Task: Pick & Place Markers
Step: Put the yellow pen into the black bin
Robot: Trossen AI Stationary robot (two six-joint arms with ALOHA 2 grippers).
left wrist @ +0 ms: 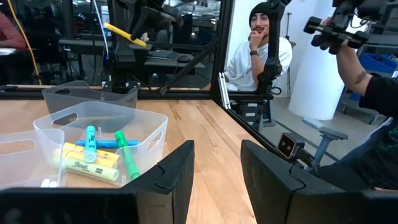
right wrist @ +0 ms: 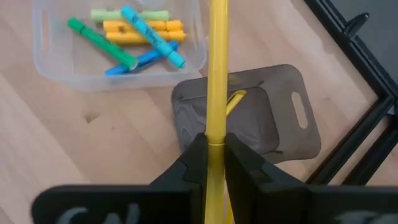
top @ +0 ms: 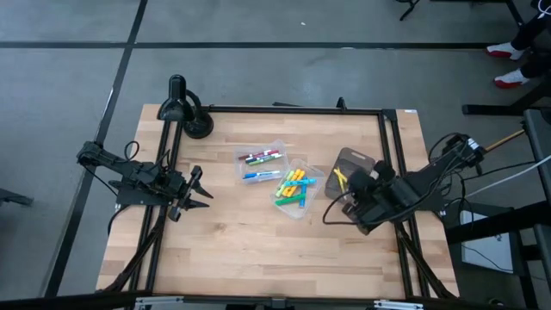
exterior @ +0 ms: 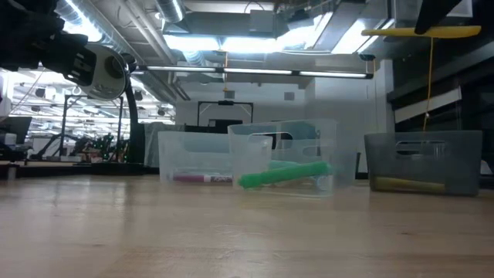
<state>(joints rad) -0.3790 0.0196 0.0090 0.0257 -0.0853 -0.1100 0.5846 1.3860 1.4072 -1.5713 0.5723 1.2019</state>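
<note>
Grips one yellow marker (right wrist: 217, 74) in the right end effector (right wrist: 215, 149), fingers pinched together on the barrel so that the pen lies crosswise at the fingertips. Carries it roughly level and high over the right side of the desk (top: 258, 250), above the dark grey bin (right wrist: 292, 124), and not yet down inside it. Points, by the look of things, to the bin as the drop-off: already holds a second yellow marker (right wrist: 235, 101), lying slantwise on its floor. Leaves the other markers in two clear trays at mid-desk, standing just beside each other. Keeps a mixed heap of yellow, orange, green and blue pens (right wrist: 134, 34) in the nearer tray (right wrist: 43, 56), right next to the bin and so a short carry away. Keeps a few red, green and blue pens (top: 261, 158) in the farther tray (top: 280, 145), on the side toward the left arm. Parks the left end effector (left wrist: 216, 155) near the desk's left edge, fingers apart and holding nothing, aimed across at the trays. Seems held back there to give the working arm room, yet placed to reach the tray on its own side. Puts the job early on, judging from the many pens in the trays against two at the bin. Calls next, most likely, for lowering over the bin's middle before letting go. Risks a bounce or a catch on the rim if dropped from this height.
</note>
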